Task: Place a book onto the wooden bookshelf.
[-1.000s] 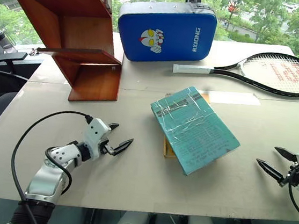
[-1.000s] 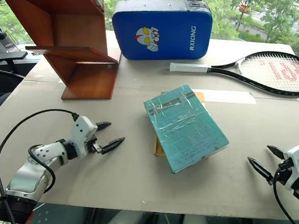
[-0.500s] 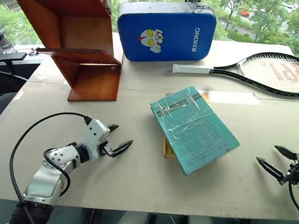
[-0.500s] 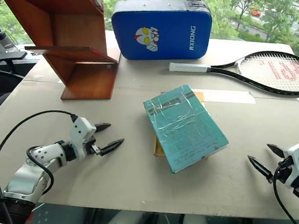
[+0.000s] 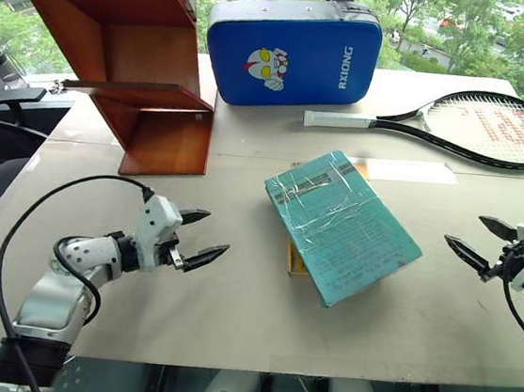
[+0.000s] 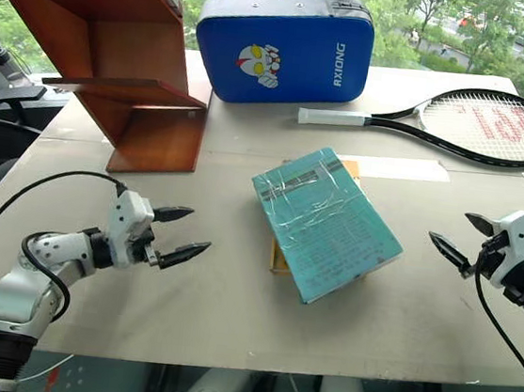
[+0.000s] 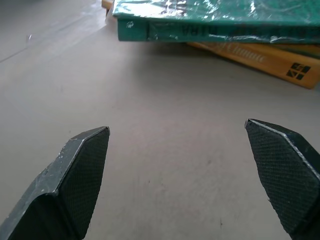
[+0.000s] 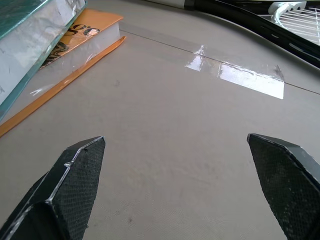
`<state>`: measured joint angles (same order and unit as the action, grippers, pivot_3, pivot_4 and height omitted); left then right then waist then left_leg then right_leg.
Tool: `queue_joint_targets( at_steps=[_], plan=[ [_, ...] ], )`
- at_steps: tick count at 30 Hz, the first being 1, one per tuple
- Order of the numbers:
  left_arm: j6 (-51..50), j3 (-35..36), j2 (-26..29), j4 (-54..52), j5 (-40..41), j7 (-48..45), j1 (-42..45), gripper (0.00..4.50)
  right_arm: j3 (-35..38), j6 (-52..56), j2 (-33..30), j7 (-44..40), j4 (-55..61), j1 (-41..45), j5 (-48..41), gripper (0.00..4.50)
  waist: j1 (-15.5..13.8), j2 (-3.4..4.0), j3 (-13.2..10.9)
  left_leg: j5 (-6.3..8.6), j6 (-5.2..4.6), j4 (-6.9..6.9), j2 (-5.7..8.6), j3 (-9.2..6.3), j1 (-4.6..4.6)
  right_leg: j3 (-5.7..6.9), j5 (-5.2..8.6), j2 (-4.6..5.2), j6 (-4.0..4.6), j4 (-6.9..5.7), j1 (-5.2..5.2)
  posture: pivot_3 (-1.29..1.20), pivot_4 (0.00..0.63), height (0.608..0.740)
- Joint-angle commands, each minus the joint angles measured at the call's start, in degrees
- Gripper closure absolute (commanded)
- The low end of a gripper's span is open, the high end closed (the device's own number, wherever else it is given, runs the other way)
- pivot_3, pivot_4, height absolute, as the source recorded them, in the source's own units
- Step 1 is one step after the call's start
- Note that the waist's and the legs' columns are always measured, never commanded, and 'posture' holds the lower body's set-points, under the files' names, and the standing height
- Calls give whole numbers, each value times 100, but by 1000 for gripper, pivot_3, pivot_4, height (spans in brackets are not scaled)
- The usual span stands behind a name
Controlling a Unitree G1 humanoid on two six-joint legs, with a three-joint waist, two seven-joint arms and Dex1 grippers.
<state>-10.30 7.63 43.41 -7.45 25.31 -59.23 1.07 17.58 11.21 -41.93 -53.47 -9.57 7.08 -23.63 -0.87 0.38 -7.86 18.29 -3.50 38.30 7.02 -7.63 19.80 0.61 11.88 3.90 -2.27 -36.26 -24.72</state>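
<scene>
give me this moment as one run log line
phase: approach | left claw: open, empty | right claw: open, empty | book: on yellow book, untouched | bookshelf: awaiting book

Compared with one second ago, the left gripper (image 5: 199, 237) sits higher over the table (image 5: 229, 315) and its wrist is turned, so the fingers point more toward the teal-green book (image 5: 341, 226). The right gripper (image 5: 480, 242) is raised and advanced toward the book's right side. Both grippers' jaws stand wide apart, holding nothing.
</scene>
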Motion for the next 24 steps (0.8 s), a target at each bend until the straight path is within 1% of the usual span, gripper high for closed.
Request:
queue_joint_targets(
  at_steps=[1,3,5,8,12,21,24],
  plan=[
    [-417,464,448,-535,716,-516,268,0,-74,293,-15,-177,542,92,-301,1385,6,-1,-7,0,0,0,0,-1,2,1,0,0,0,0,-2,0,150,740],
    [-617,551,732,-594,851,-727,439,0,-168,456,-5,-256,791,97,-417,2064,6,0,-15,0,0,-1,-1,0,2,1,0,0,0,1,-2,0,150,740],
    [-748,619,918,-585,947,-860,609,0,-245,704,28,-268,1077,98,-567,2991,7,5,-18,0,0,-2,-1,-2,2,2,0,-1,0,1,-3,0,150,740],
    [-894,679,1053,-563,1050,-992,832,0,-438,1088,79,-287,1552,17,-762,4442,7,4,-20,0,0,-2,-1,-2,2,2,0,-2,0,3,-2,0,150,740],
    [-1033,671,1084,-606,1095,-1119,904,0,-789,1330,142,-287,1991,-138,-778,4442,6,1,-23,0,0,-2,-1,-5,3,5,0,-2,0,6,-3,0,150,740],
    [-1208,655,1088,-682,1088,-1281,811,0,-1138,1992,403,-63,2765,32,-1153,4442,9,-1,-28,0,0,-3,-1,-7,5,6,0,-5,0,8,-3,0,150,740],
    [-1209,645,1071,-644,1066,-1296,802,0,-1247,2110,472,38,2905,86,-1148,4442,6,-2,-29,0,0,-3,-1,-7,6,6,0,-5,0,9,-4,0,150,740]
  ],
)
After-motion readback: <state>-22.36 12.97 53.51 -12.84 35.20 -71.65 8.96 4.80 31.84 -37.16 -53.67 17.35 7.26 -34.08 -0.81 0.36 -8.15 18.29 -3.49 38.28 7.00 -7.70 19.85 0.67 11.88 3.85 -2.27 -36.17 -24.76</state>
